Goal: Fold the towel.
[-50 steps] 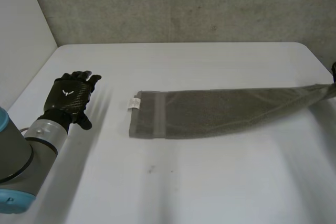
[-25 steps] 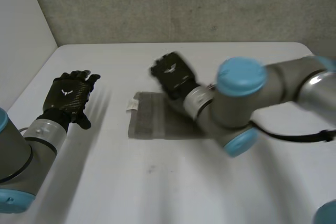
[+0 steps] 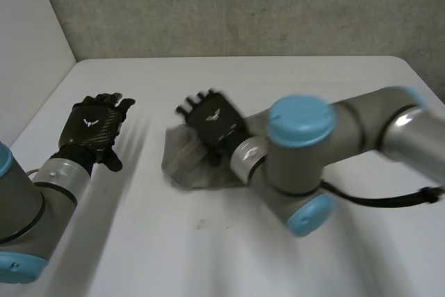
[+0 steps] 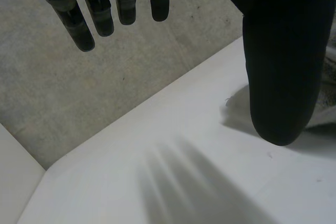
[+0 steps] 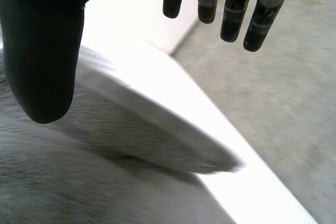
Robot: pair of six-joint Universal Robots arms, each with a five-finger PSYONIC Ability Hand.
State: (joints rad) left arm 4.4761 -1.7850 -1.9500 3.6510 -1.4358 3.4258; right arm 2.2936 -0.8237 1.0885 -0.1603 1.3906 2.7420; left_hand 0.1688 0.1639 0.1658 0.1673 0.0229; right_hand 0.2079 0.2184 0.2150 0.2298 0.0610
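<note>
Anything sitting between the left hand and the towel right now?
Nothing: in the head view, the stretch of white table between the left hand and the towel is bare.

The right hand (image 5: 44,51), fingers straight and thumb apart, hovers over the grey towel (image 5: 105,182) on the white table (image 5: 157,66).

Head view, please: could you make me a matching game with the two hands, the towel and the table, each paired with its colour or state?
1. left hand
2. right hand
3. towel
4. table

A. grey and rumpled
B. white
C. open, over the towel
D. open, over bare table, apart from the towel

Pairs: 1-D, 2-C, 3-A, 4-B.
</note>
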